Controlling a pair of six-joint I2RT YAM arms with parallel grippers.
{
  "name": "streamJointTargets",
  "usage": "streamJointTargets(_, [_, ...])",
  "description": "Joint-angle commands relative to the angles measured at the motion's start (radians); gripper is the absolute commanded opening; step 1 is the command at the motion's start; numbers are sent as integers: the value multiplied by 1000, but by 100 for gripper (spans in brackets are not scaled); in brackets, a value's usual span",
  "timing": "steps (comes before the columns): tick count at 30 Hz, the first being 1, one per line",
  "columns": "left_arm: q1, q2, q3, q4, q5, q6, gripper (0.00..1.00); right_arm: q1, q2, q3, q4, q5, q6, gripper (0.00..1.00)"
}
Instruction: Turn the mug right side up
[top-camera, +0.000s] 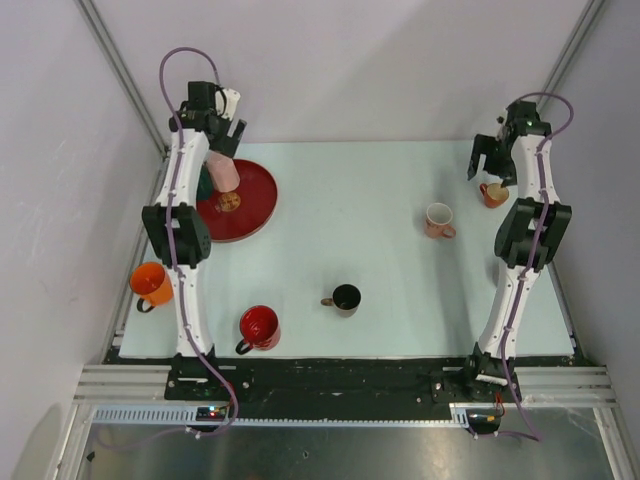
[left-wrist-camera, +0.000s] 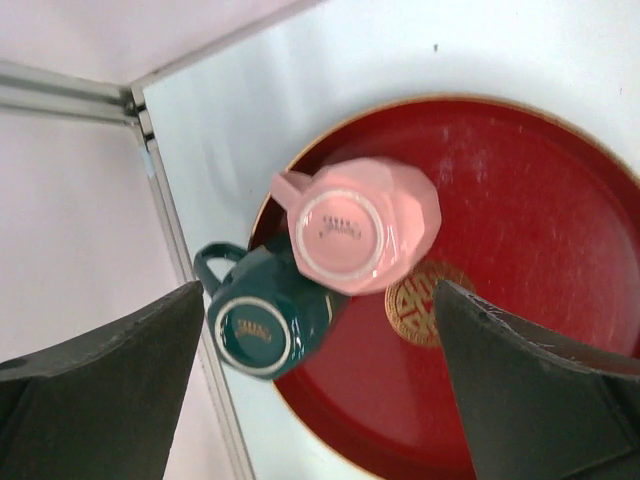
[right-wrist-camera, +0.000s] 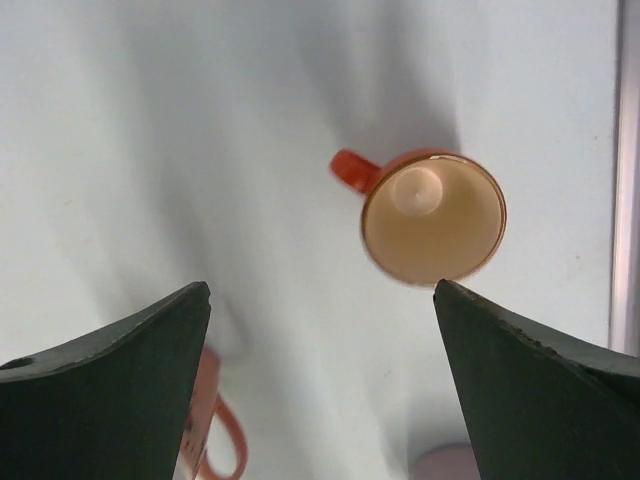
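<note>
A pink mug stands upside down on the red plate, base up, handle to the upper left. A dark green mug is also base up against the plate's left rim, touching the pink one. In the top view the pink mug is at the far left, with my left gripper above it. My left gripper is open and empty, high over both mugs. My right gripper is open and empty at the far right, above an upright orange mug.
Upright mugs stand about the table: orange at the left edge, red near the front, black in the middle, pale pink at the right, small orange at the far right. A metal frame rail borders the left.
</note>
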Motion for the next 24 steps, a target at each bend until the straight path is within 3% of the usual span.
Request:
streamJointTargets(1, [3,53,82,141,27,-100,100,49,-160,-41,-15,-24,-66,99])
streamJointTargets(10, [9,145,75,226,62,-171,98,92,-287,-139,-13,-118,-69,99])
streamJointTargets(17, [9,135,5,227,143,-161,79,107,-373,-165,22,-189,-24,99])
streamJointTargets(24, [9,48,-189,228,237,-154,68,125,-444,-234,58,-196,-21,99])
